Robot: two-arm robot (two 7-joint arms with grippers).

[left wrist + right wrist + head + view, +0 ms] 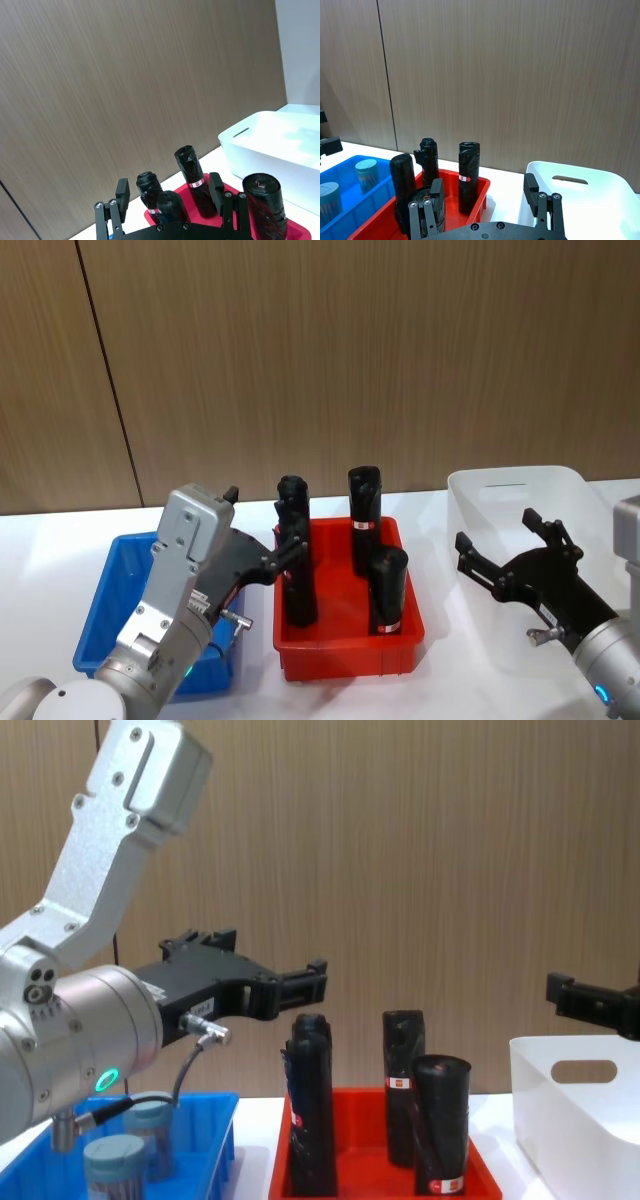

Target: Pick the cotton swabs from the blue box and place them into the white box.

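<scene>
Left of the red tray (345, 650), two cotton swabs (115, 1158) stand in the blue box (100, 610). Above that box's tray-side edge, the left gripper (169, 191) hangs wide and empty. Right of the tray, the right gripper (497, 530) gapes empty over the white box (515, 483).

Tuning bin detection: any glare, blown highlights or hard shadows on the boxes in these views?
Head view: even light, soft shadows only; the white box barely separates from the white table. Left wrist view: the white box's inside is washed bright. Right wrist view: the blue box and cotton swabs lit evenly, no glare. Chest view: no hot spots on the red tray.
</scene>
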